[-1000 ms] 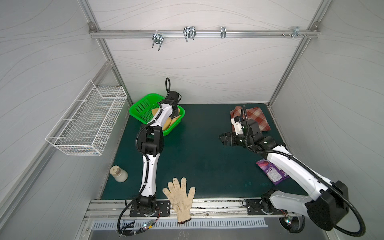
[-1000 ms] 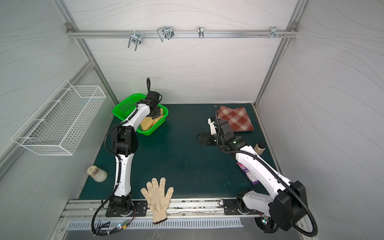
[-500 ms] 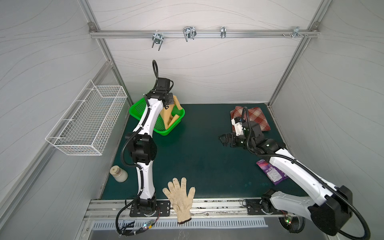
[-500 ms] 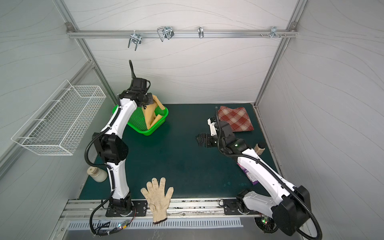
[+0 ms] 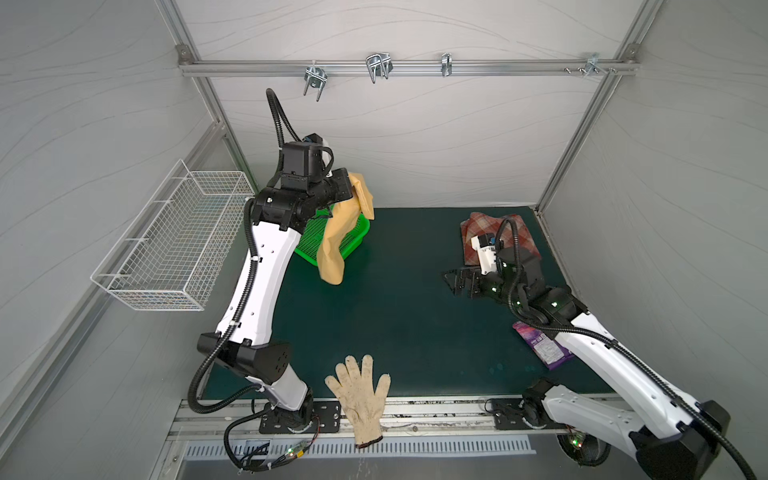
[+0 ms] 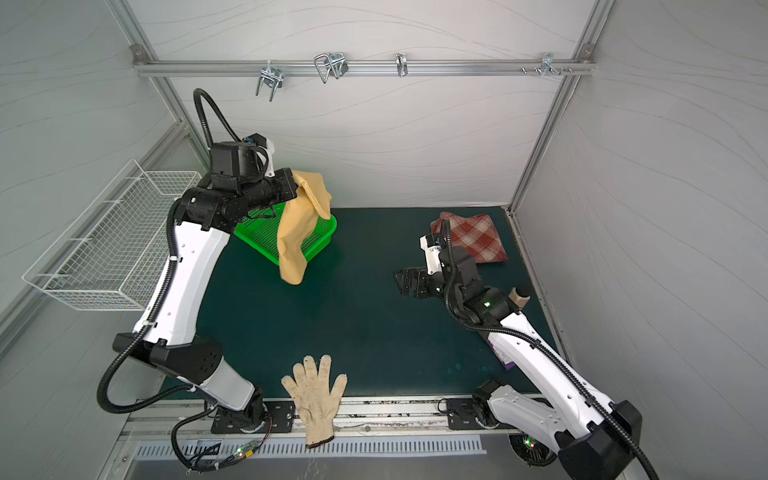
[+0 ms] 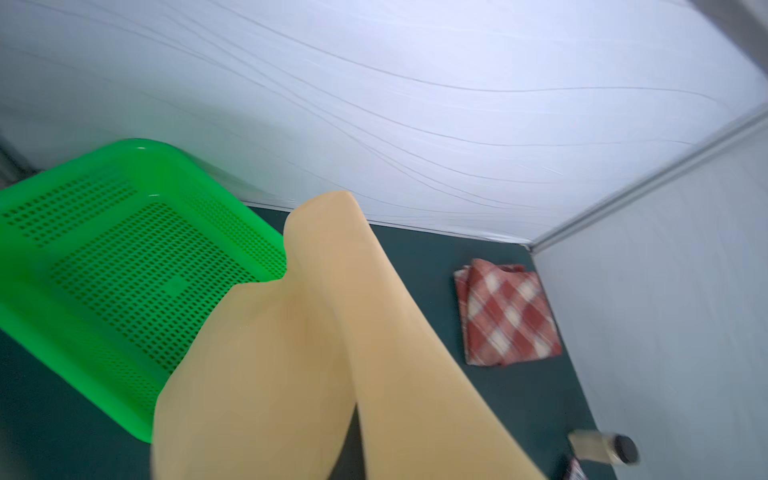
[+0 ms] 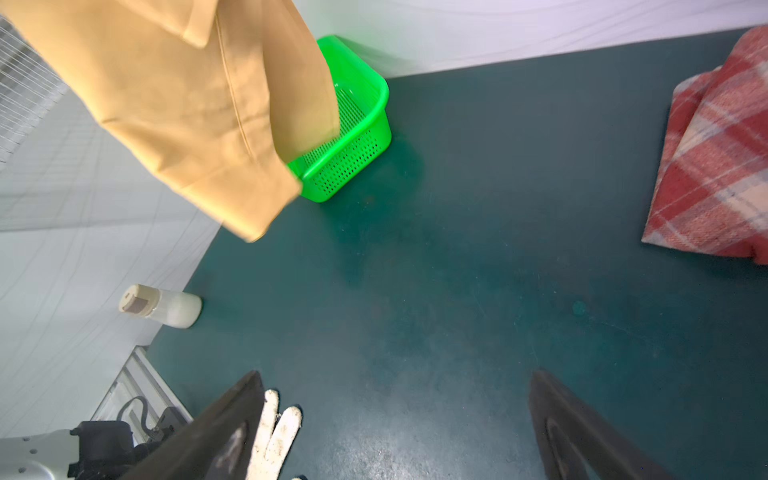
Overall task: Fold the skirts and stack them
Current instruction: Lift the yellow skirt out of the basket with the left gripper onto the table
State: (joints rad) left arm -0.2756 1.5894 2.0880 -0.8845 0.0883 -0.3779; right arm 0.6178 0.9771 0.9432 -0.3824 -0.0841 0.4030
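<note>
Although the table (image 5: 395, 316) has a wide bare stretch in its middle, the mustard skirt (image 5: 336, 245) is not over it. It hangs above the far-left corner as a long bunched strip from the left pincer (image 5: 345, 190), which is pressed together on one spot near the cloth's top. So narrow a hold on limp cloth may slip in a swing, and a garment lowered from a single point will likely land crumpled or twisted, spoiling any clean fold. The plaid skirt (image 6: 478, 239) lies folded in the far-right corner; the right pincer (image 5: 451, 282), spread wide and empty above the table just in front of it, could drag it open on a careless pass. The green basket (image 6: 259, 232) sits under the hanging cloth, and whether the two touch I cannot tell, but a snag there could pull or tip it. The glove (image 5: 360, 395) on the near edge and the purple packet (image 5: 544, 349) by the right edge could end up trapped under a spread skirt.
</note>
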